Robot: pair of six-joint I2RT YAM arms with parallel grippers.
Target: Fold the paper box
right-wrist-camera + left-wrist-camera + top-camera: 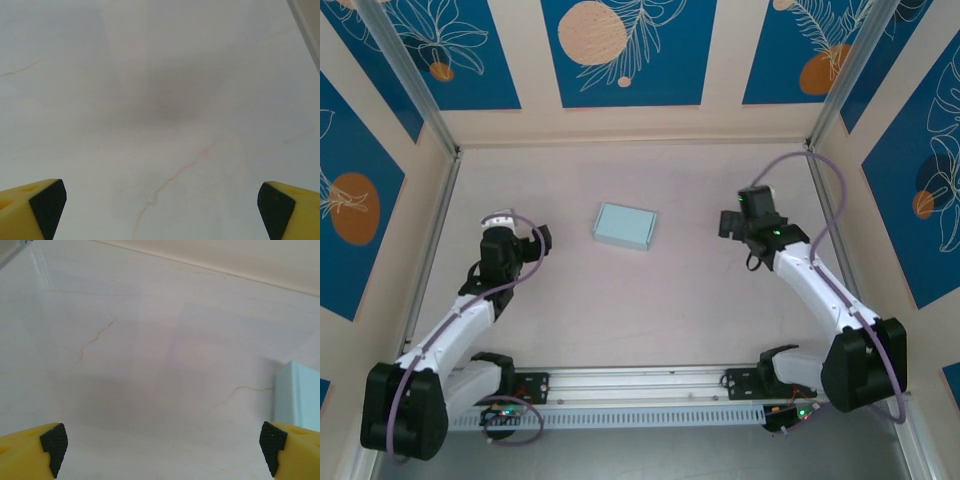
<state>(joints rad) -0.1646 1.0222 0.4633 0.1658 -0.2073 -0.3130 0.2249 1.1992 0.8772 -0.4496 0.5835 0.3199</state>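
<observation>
The pale light-blue paper box (624, 226) lies on the table as a small closed rectangular box, midway between the arms. Its left side shows at the right edge of the left wrist view as the paper box (298, 396). My left gripper (542, 240) hangs to the box's left, open, with nothing between its yellow fingers (37, 450). On the box's right stands my right gripper (730, 223), also open and empty, its fingertips (40, 210) spread wide over bare table. Neither gripper touches the box.
The pale marbled table (650, 300) is walled on three sides by panels with blue and orange patterns. A metal rail (640, 385) with the arm bases runs along the near edge.
</observation>
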